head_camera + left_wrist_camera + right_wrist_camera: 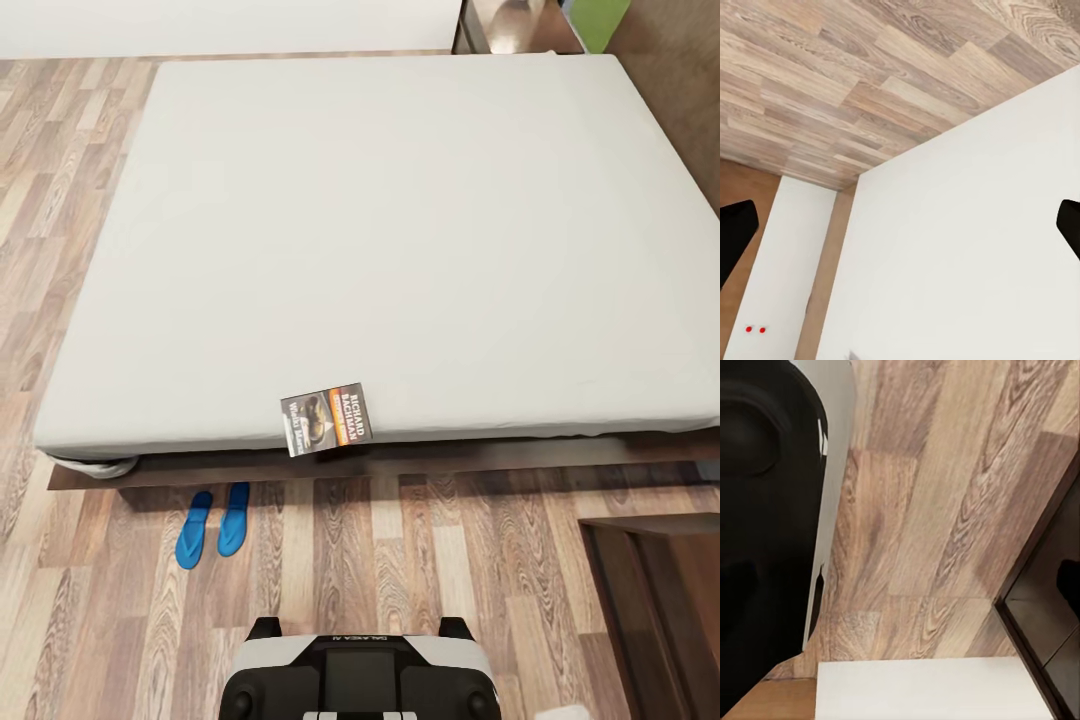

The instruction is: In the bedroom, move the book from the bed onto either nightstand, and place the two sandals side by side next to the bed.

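The book (325, 420), dark-covered with an orange band, lies at the near edge of the bed's pale mattress (380, 220), slightly overhanging it. Two blue sandals (213, 524) lie side by side on the plank floor just in front of the bed frame, left of the book. A dark-brown nightstand (655, 600) stands at the lower right, and its corner (1042, 622) appears in the right wrist view. My left gripper (900, 229) is open, fingertips (735, 236) wide apart, with nothing between them. My right gripper (900, 585) also stands open and empty over the floor.
A second dark nightstand (510, 25) sits at the bed's far right corner. My own base (360, 680) shows at the bottom of the head view. A wood-panelled wall (680, 80) runs along the bed's right side. Plank floor (60, 200) lies left of the bed.
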